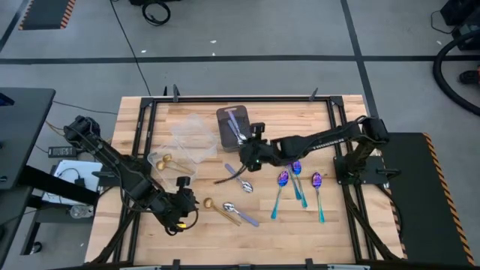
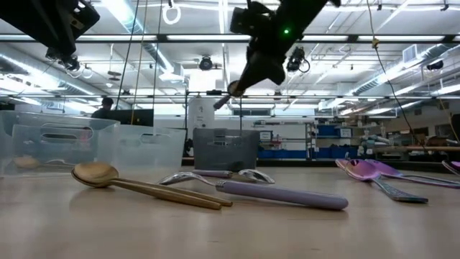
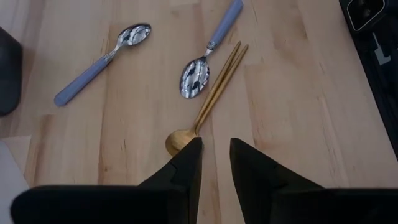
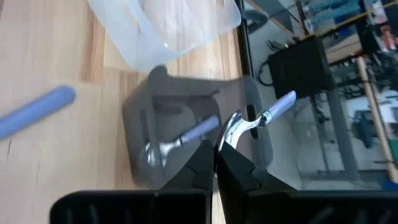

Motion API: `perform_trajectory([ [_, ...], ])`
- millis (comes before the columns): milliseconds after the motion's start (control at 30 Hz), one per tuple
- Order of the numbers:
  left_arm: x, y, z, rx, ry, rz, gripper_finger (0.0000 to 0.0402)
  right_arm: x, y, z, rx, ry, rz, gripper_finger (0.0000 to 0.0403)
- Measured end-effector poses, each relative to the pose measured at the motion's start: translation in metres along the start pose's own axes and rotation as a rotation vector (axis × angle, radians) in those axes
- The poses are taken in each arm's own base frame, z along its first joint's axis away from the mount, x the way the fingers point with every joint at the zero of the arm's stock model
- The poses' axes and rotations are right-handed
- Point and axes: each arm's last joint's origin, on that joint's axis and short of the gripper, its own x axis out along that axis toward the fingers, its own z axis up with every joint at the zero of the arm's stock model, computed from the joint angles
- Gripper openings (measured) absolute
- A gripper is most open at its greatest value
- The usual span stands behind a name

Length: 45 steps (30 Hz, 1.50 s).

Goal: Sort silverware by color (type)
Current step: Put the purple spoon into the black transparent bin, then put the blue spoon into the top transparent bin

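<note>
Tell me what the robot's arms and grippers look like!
Both arms are dark, nearly black, made of slim jointed sections. The left arm and the right arm each end in a gripper with two flat, wedge-shaped black fingers. The left gripper shows them plainly. The right gripper looks the same. A small green light glows on the right arm in the low view.

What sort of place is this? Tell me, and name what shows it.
Probably a robotics lab or workshop in an industrial hall: a wooden table in a metal frame, a grey concrete floor with cables, and shelving under strip lights behind.
</note>
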Motion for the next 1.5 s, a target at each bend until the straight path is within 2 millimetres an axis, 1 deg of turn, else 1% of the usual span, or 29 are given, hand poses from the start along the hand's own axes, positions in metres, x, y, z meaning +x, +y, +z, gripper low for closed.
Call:
perform_trajectory([
  [167, 0.0, 0.0, 0.0, 0.0, 0.0, 0.002, 0.0091, 0.017, -0.012, 0.002, 0.029, -0.075, 0.065, 0.0015],
  [267, 0.0, 0.0, 0.0, -0.005, 0.0, 0.002, 0.0091, 0.034, -0.014, -0.001, 0.054, -0.091, 0.109, 0.0016],
  [400, 0.0, 0.0, 0.0, -0.004, 0.0, 0.002, 0.0091, 0.062, -0.01, -0.014, 0.058, -0.029, 0.149, 0.0016],
  [467, 0.0, 0.0, 0.0, -0.003, 0.001, 0.003, 0.0091, 0.072, -0.011, -0.019, 0.061, -0.005, 0.16, 0.0016],
  [533, 0.0, 0.0, -0.001, -0.001, 0.005, 0.005, 0.0091, 0.08, -0.012, -0.024, 0.082, 0.005, 0.189, 0.0016],
  [633, 0.0, 0.0, -0.001, -0.001, 0.005, 0.006, 0.0091, 0.087, -0.015, -0.029, 0.137, 0.011, 0.252, 0.0016],
  [800, 0.0, 0.001, -0.001, 0.0, 0.006, 0.006, 0.0091, 0.09, -0.019, -0.033, 0.183, 0.017, 0.302, 0.0028],
  [1200, 0.0, 0.001, 0.0, -0.003, 0.004, 0.006, 0.0091, 0.09, -0.018, -0.034, 0.188, 0.03, 0.309, 0.0093],
  [1367, 0.0, 0.001, -0.001, -0.001, 0.007, 0.007, 0.0091, 0.087, -0.02, -0.034, 0.186, 0.032, 0.303, 0.012],
  [1500, 0.0, 0.001, -0.001, -0.001, 0.007, 0.007, 0.0091, 0.083, -0.02, -0.032, 0.206, 0.031, 0.299, 0.0134],
])
